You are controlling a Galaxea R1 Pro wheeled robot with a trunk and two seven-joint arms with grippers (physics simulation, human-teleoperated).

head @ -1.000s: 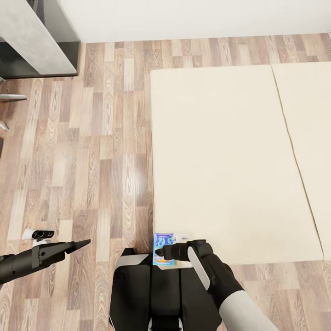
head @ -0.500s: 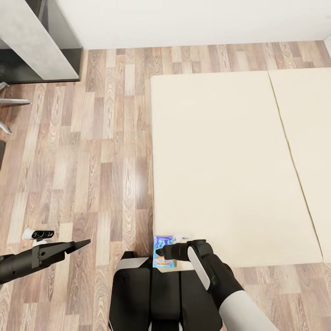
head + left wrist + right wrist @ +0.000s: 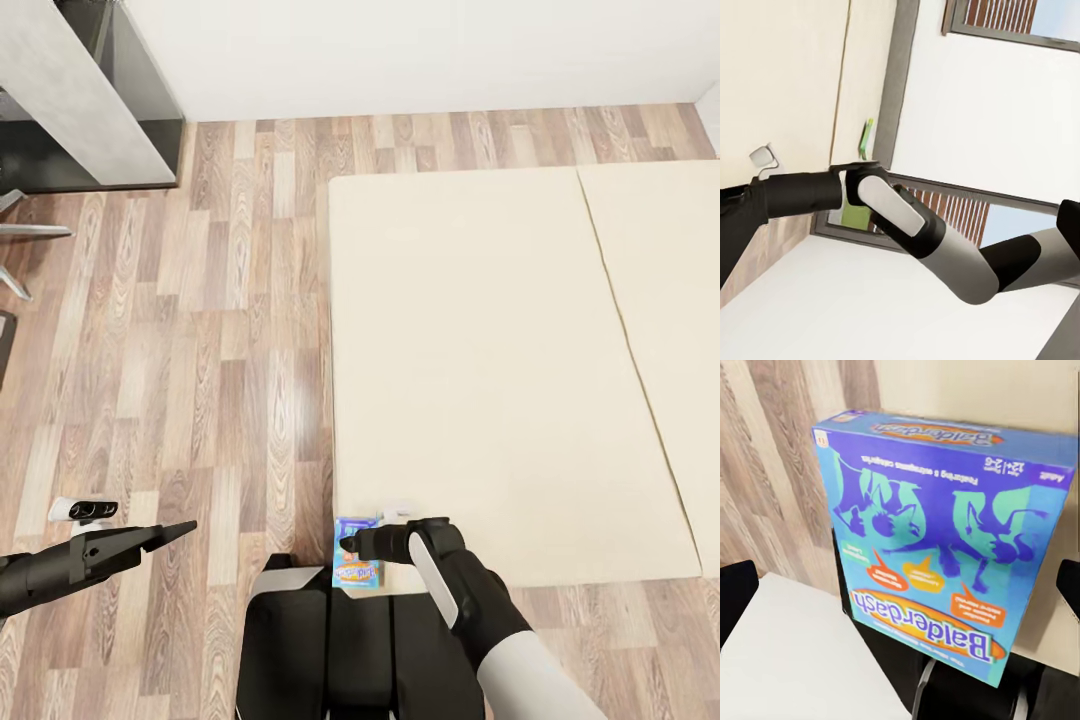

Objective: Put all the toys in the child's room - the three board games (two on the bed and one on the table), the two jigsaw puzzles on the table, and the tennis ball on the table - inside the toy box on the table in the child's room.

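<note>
- the whole head view is sliding: the bed (image 3: 480, 360) and the desk corner (image 3: 90, 90) are sitting lower in the picture than a second ago, so the camera or base is moving, not the furniture.
- the blue board game box (image 3: 357, 552) is showing a little more of its lower face than it did a second ago, while sliding lower in the picture with the bed.
- the right gripper is over that box, not holding it; the right wrist view is showing the balderdash box (image 3: 945, 540) close up between the dark fingertips (image 3: 735, 592), so the jaws are looking wide open, not touching it.
- the box is lying on the near corner of the bed, just in front of the robot's trunk (image 3: 340, 640).
- the left gripper (image 3: 175, 531) is hovering over the wood floor (image 3: 200, 320) with nothing in it; its fingers are wide apart, open.
- judging from this, the blue bed game is still on the bed, not being carried; it is not in the toy box yet.
- count: one blue game box on the bed, not in hand, and one green box edge (image 3: 866, 139) on the bed near the headboard in the left wrist view, possibly the second game.
</note>
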